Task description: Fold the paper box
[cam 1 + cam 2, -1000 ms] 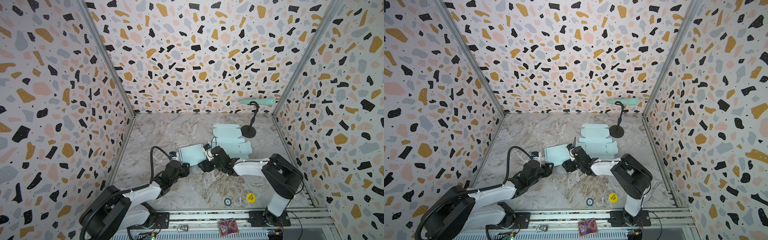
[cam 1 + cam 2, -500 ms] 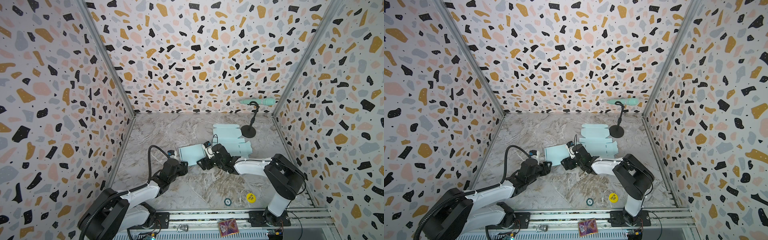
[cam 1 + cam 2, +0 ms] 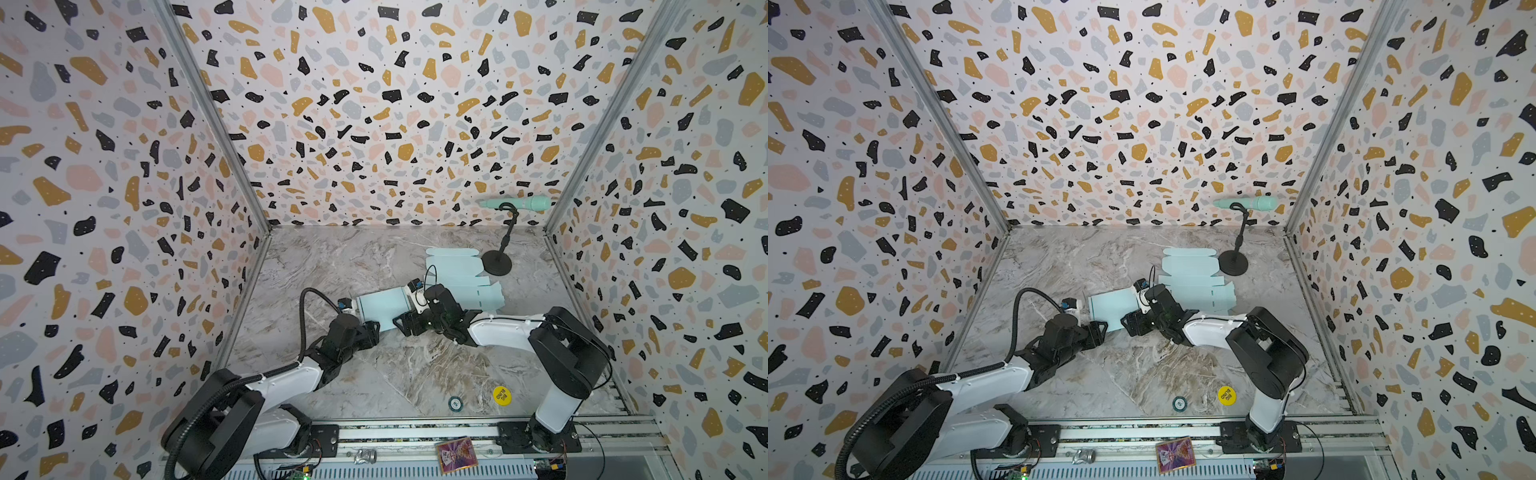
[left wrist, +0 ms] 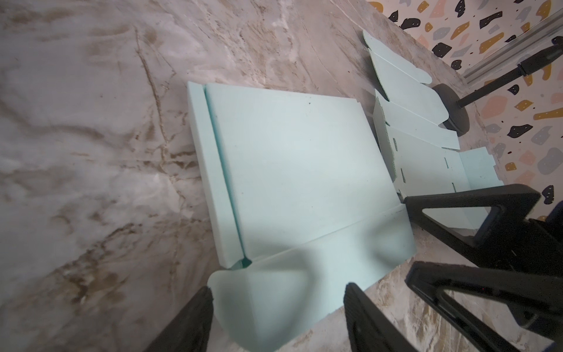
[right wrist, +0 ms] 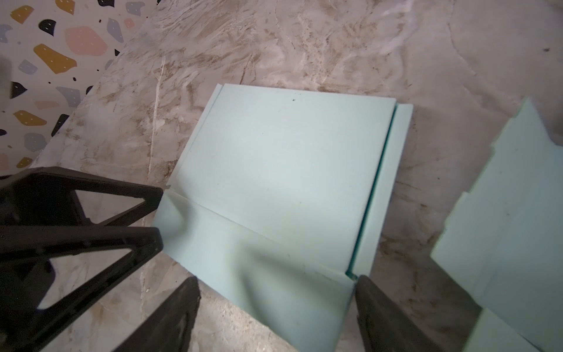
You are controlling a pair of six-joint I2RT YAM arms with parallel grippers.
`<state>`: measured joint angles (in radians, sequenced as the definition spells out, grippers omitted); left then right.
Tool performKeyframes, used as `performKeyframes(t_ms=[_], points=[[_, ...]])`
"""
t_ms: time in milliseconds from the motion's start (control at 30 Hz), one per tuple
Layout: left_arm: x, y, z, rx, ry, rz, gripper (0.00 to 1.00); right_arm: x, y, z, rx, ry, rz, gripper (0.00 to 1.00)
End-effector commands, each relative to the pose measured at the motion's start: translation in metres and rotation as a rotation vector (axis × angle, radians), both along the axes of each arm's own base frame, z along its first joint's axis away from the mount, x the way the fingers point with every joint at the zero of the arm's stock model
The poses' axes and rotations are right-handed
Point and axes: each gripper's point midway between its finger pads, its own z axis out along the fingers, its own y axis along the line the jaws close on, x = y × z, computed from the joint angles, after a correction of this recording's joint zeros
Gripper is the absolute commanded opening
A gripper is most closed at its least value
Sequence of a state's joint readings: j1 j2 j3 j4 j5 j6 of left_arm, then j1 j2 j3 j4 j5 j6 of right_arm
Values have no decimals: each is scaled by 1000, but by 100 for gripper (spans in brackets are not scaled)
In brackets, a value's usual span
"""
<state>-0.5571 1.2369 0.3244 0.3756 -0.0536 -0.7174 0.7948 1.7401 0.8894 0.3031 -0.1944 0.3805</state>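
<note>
The whole cell is boxed in on three sides by terrazzo-print walls [image 3: 374, 104]. They're white with black, mustard, pink and grey chips, and metal strips run up the corners. The tabletop [image 3: 415, 374] is a grey-beige marble-look sheet, kinda scuffed with brownish streaks when you see it up close in the wrist views. Along the front edge there's an aluminium rail [image 3: 415, 430] where both arms are bolted on.

The left arm [image 3: 282, 382] and right arm [image 3: 507, 328] both reach in low toward the middle. Behind the right one, a single unfolded box blank [image 3: 461, 278] in pale mint lies on the tabletop. It's just beside the round foot of a black stand [image 3: 496, 264], which holds a mint mic [image 3: 517, 203] near the back right corner.

The paper box [image 3: 382, 305] is a mint sheet lying flat about mid-tabletop, right in front of both tools. It has a narrow strip folded along one side and a flap on the edge facing the arms.

- Left tool [image 4: 277, 292]: fingers spread wide, the flap's rounded corner sits between them, nothing pinched.
- Right tool [image 5: 274, 283]: also spread wide, straddling the other end of that flap, with one finger right at the sheet's corner.

Small stuff up front: a purple card [image 3: 455, 453] on the rail, plus a yellow sticker [image 3: 501, 395] with a little round token [image 3: 455, 403] beside it.
</note>
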Motion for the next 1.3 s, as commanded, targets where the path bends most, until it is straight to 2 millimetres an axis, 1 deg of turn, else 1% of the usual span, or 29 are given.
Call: performKeyframes(t_ms=[0,200,333,567,700,933,1000,1267], points=[[-1,-4,4,-61,-14,-4,67,2,1,3,5,7,-5,81],[0,-11,5,-92,-17,-25,66,-4,2,-4,-1,27,8,82],[0,-21,8,-145,-20,-57,65,-10,3,-6,5,40,16,82],[1,-31,14,-233,-29,-71,63,-22,16,-6,26,54,52,82],[0,-31,21,-260,-41,-65,56,-27,18,-6,33,61,60,82],[-2,-28,31,-291,-58,-49,46,-30,15,-1,35,54,56,82],[-2,-26,30,-282,-56,-41,45,-30,13,-1,33,50,51,82],[-3,-16,6,-206,-27,-6,45,-25,11,-17,-10,49,36,82]])
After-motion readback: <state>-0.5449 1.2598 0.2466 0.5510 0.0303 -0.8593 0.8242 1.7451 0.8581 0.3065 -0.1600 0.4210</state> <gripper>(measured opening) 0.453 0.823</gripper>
